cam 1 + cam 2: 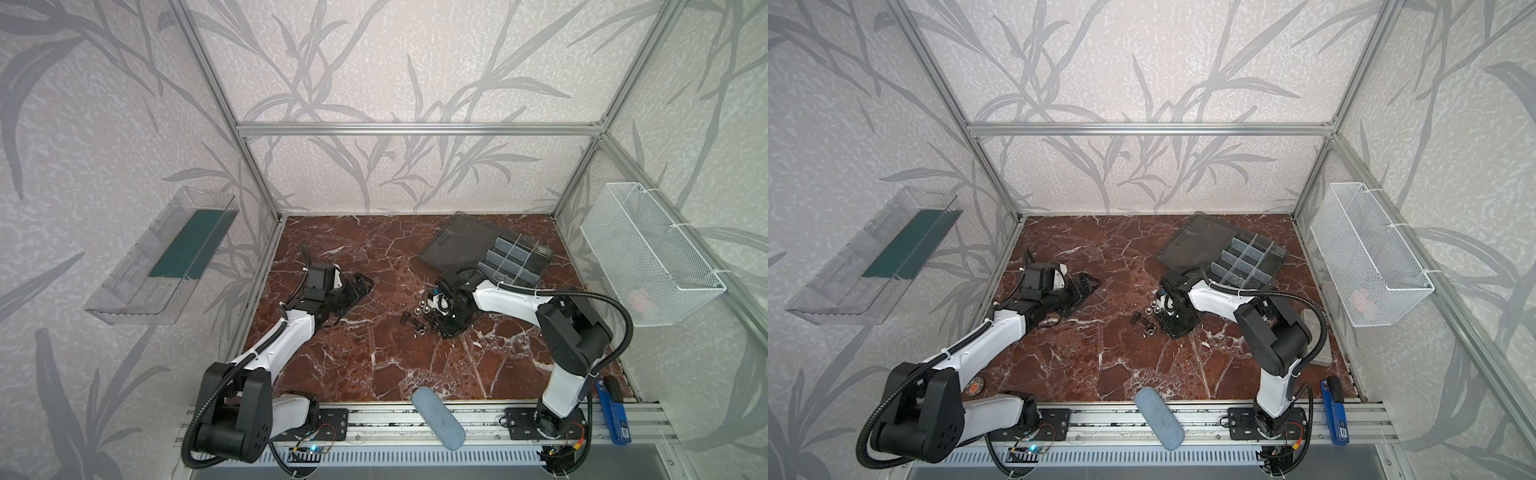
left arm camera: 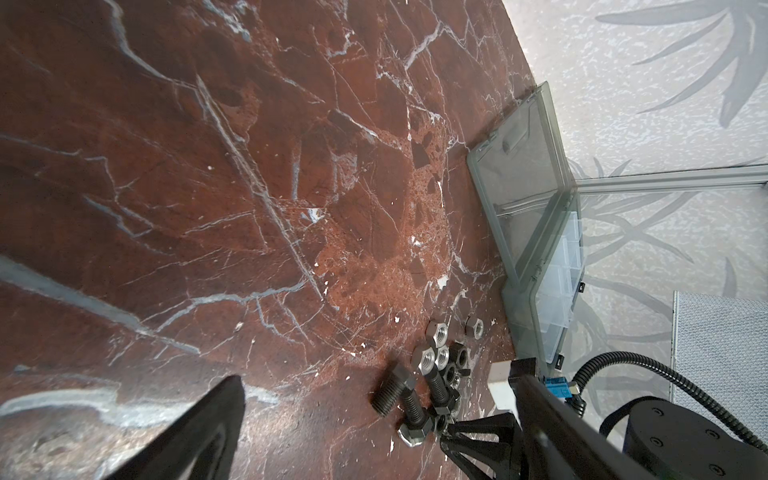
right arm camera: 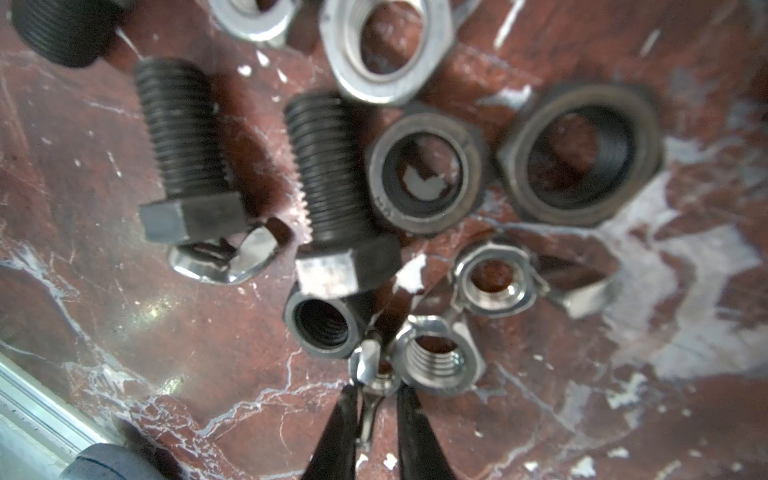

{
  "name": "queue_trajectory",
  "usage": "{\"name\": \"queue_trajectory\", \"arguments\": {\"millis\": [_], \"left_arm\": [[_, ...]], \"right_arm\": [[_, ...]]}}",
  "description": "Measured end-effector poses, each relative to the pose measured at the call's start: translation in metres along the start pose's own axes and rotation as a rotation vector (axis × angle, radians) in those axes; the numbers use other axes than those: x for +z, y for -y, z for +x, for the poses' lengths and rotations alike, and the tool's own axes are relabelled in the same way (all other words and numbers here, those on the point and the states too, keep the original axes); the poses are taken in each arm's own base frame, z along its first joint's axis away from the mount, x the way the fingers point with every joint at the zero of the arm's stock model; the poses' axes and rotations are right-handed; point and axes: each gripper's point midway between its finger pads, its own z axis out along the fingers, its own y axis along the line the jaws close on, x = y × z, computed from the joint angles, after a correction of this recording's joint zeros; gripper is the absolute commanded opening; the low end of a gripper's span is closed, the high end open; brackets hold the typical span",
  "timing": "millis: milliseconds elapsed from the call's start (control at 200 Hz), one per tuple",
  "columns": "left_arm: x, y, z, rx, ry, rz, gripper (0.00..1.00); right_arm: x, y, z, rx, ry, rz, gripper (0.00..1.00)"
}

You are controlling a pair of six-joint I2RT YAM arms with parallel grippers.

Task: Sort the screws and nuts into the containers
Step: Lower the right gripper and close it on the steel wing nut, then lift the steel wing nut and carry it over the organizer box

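Note:
A pile of black screws (image 1: 409, 318) and silver nuts (image 1: 422, 305) lies mid-table; it also shows in a top view as a pile (image 1: 1144, 318). In the right wrist view two black screws (image 3: 183, 137) (image 3: 328, 174) lie beside silver and dark nuts (image 3: 386, 45) (image 3: 424, 170). My right gripper (image 3: 376, 392) (image 1: 434, 328) is down at the pile's edge, part open around a small silver wing nut (image 3: 374, 370). My left gripper (image 1: 361, 286) (image 2: 376, 374) hovers open and empty, left of the pile. The containers (image 1: 515, 262) (image 1: 1246, 259) lie behind, lid (image 1: 457, 241) open.
A white mesh basket (image 1: 648, 257) hangs on the right wall and a clear tray (image 1: 158, 257) on the left wall. A grey-blue oblong object (image 1: 438, 417) lies over the front edge. A blue tool (image 1: 613, 411) sits at the front right.

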Motion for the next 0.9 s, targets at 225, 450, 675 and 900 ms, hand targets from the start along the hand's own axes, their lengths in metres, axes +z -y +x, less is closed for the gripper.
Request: {"name": "queue_trajectory", "arguments": {"millis": [225, 450, 675, 900], "left_arm": [[0.000, 0.000, 0.000, 0.000, 0.000, 0.000, 1.00], [0.000, 0.000, 0.000, 0.000, 0.000, 0.001, 0.99], [0.000, 0.000, 0.000, 0.000, 0.000, 0.001, 0.99], [0.000, 0.000, 0.000, 0.000, -0.002, 0.002, 1.00]], "right_arm": [[0.000, 0.003, -0.001, 0.004, 0.003, 0.017, 0.05], [-0.001, 0.003, -0.003, 0.005, 0.012, 0.020, 0.00], [-0.011, 0.003, -0.003, 0.000, 0.041, 0.021, 0.00], [-0.074, 0.021, -0.020, 0.048, 0.219, -0.009, 0.00]]}}
